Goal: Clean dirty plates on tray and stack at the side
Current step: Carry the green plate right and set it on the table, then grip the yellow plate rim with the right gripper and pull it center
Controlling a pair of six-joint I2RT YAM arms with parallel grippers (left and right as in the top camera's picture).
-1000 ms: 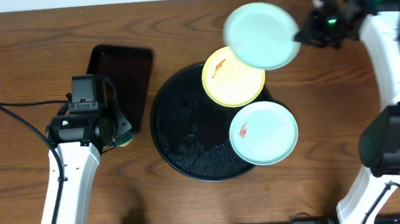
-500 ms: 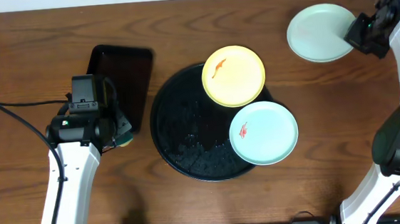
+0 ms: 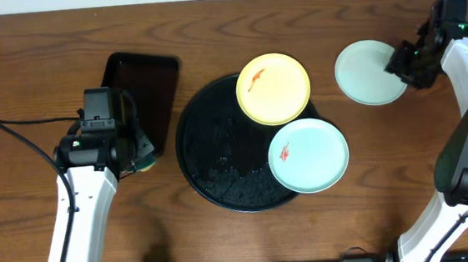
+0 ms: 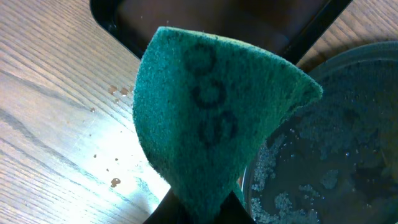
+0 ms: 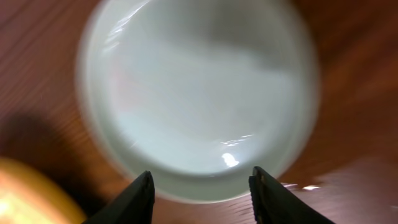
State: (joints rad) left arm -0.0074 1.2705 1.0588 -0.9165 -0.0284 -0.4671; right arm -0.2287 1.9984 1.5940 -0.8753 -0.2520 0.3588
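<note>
- Progress, as I judge it: one clean blue plate [image 3: 369, 72] lies on the table [image 3: 43, 45], right of the round tray [image 3: 219, 157]. No smear shows on it, so it looks wiped and set aside as the base of the stack.
- Two plates remain on the tray: the yellow plate [image 3: 273, 88] overhangs its far rim and the smeared blue plate [image 3: 308, 154] overhangs its right rim. Each carries a red-orange mark.
- Overhead puts the right gripper [image 3: 402, 61] at the clean plate's right edge. Only the right wrist view shows its fingers [image 5: 140, 199] spread, with the plate lying beyond them, unpinched.
- Overhead places the left gripper [image 3: 135, 153] at the near end of the rectangular tray [image 3: 141, 92]. Only the left wrist view shows it pinching a green sponge [image 4: 211, 106], and droplets on the round tray's floor.
</note>
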